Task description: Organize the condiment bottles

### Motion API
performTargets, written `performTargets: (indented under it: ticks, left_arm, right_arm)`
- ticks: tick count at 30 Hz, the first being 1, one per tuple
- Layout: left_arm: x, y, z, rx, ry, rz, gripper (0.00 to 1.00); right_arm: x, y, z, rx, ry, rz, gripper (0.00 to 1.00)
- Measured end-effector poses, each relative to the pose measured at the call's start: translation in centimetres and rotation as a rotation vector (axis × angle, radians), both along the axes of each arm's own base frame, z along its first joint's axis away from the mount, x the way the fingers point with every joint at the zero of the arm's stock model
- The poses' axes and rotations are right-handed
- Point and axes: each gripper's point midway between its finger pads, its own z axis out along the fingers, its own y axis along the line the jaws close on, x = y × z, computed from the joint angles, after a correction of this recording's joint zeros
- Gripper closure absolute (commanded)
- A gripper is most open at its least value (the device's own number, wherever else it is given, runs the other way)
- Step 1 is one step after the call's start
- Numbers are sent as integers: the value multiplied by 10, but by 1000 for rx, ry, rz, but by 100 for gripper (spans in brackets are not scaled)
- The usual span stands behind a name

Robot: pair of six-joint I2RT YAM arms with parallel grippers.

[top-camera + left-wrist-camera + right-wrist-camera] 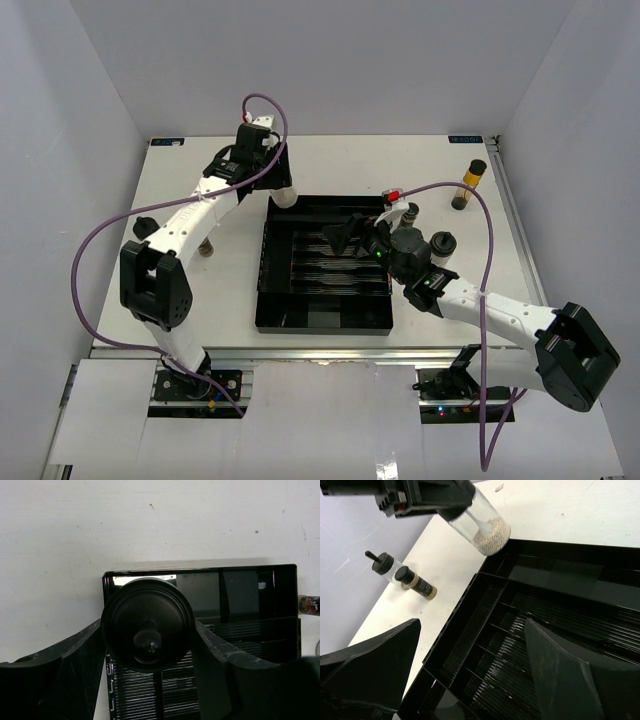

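My left gripper is shut on a squat clear condiment bottle with white granules in its bottom. It holds the bottle upright over the back left corner of the black divided tray. In the left wrist view the bottle's wide knobbed black lid fills the gap between the fingers. My right gripper hangs open above the tray's ribbed compartments, with nothing between its fingers. Other bottles stand right of the tray: a squat one, a slim one and a tall amber one.
Two bottles stand on the table left of the tray, a clear one with a knobbed lid and a dark one. Grey walls close in the table's sides and back.
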Motion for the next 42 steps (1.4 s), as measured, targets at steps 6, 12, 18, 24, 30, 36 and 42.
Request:
performTargets:
  ticks: [6, 12, 18, 24, 30, 36, 42]
  left_arm:
    - [6, -9, -30, 30, 31, -5, 100]
    - [10, -11, -68, 64, 82, 2, 100]
    - [13, -8, -90, 104, 104, 18, 65]
    - [13, -8, -94, 126, 91, 26, 16]
    - [15, -7, -92, 139, 78, 39, 4]
    - [16, -4, -84, 147, 76, 56, 4]
    - [23, 7, -40, 156, 14, 127, 8]
  right_arm:
    - [2, -4, 4, 14, -11, -25, 9]
    - [3, -4, 7, 22, -19, -27, 9]
    - [3, -4, 7, 23, -20, -27, 10]
    - [3, -4, 7, 23, -20, -27, 9]
    - [3, -4, 7, 23, -20, -27, 10]
    - [3, -4, 7, 23, -20, -27, 9]
    - [3, -4, 7, 22, -19, -27, 9]
